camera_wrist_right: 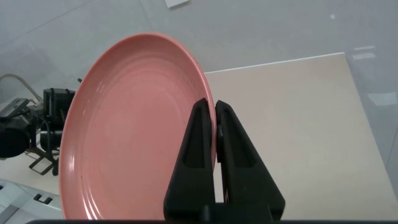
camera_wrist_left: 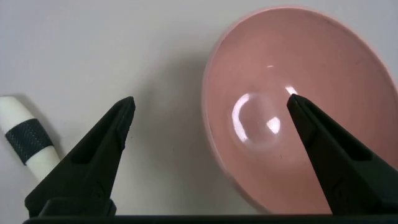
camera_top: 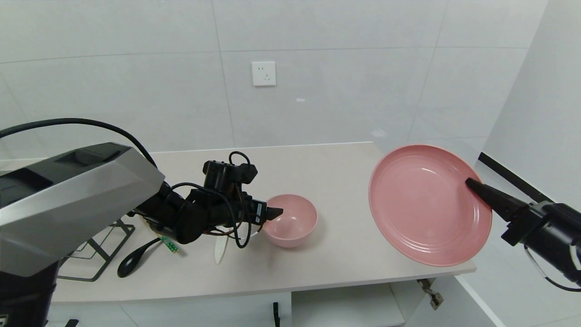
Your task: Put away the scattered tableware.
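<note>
Our right hand is clenched on the rim of the pink plate, its two slim black wedge-shaped fingers pressed together with the thin edge between them. We hold the plate up off the desk, tilted steeply so its face turns toward the head camera, at the desk's right end. It is round and shallow, with a smooth glossy surface and faint concentric ridges near the rim. Our left hand hangs low at the pink bowl, its pointed fingers spread wide apart: in the left wrist view one finger lies over the bowl's hollow and the other over bare desk, with the near rim between them; we cannot tell whether either one touches it. The bowl stands upright near the middle of the desk, deep and rounded, with a shiny inside. Just beside it lies a white utensil, whose handle carries a dark ribbed band. A glossy black spoon lies farther left, next to a dark wire rack. The desk top is a matte, pale beige slab set against a wall of large grey tiles.
</note>
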Robot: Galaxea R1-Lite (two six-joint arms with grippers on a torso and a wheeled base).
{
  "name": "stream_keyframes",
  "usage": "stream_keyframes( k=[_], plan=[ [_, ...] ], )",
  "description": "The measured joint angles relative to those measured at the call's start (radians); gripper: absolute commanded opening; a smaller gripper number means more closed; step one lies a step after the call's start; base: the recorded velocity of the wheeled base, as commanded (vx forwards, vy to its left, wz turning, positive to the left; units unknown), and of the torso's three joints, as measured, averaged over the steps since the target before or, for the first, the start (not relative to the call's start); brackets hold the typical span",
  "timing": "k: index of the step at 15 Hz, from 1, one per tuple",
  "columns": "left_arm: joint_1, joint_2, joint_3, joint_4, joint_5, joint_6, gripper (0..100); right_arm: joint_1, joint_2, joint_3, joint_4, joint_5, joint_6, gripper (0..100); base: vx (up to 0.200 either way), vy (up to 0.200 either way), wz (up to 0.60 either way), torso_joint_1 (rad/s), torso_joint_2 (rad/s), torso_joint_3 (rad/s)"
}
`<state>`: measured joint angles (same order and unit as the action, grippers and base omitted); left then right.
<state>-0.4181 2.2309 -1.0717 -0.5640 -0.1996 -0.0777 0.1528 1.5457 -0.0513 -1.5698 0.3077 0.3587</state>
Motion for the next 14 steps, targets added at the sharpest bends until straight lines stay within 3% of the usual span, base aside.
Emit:
stream_keyframes(
  k=[8,9,14],
  plan=[
    [-0.034,0.057,-0.041,0.008,0.029,-0.003,100,0.0,-0.001,-0.001,0.0,0.0,0.001,0,0.0,0.0,0.0,0.0,0.0,0.0],
    [-0.039,0.06,-0.039,0.009,0.029,-0.003,0,0.0,-0.001,-0.001,0.0,0.0,0.0,0,0.0,0.0,0.0,0.0,0.0,0.0],
    [-0.045,0.059,-0.015,-0.004,0.03,-0.002,0,0.0,-0.004,-0.003,0.0,0.0,-0.001,0,0.0,0.0,0.0,0.0,0.0,0.0]
  ],
)
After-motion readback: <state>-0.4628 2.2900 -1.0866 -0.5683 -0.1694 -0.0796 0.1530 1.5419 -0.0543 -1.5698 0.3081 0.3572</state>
